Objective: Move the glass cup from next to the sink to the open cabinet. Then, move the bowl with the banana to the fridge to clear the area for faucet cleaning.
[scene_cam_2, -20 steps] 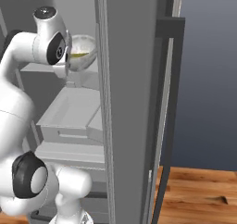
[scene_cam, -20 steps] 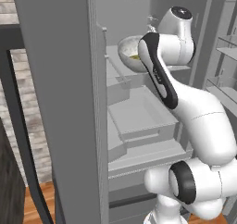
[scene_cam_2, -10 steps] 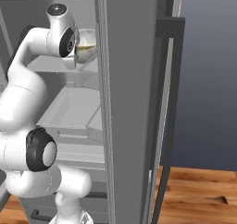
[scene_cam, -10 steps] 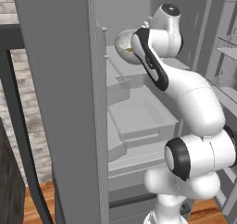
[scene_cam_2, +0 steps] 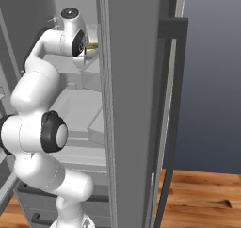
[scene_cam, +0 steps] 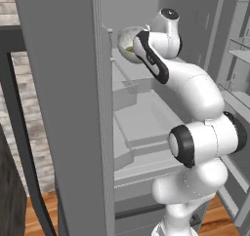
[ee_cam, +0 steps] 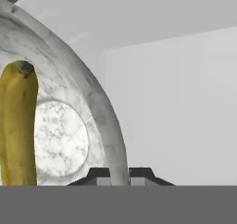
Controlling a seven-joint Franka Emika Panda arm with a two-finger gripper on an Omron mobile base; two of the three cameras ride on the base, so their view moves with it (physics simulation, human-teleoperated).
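Gripper (ee_cam: 119,174), clamped on the rim of the bowl (ee_cam: 69,126), is carrying it deeper into the open fridge (scene_cam: 146,118) than a second ago; I am watching the arm stretching upward and inward toward the upper shelf (scene_cam: 128,74). The banana (ee_cam: 18,126) is lying inside the bowl. The bowl is hanging tilted near the top of the fridge interior, not yet set down. I judge the second half of the task is nearing release.
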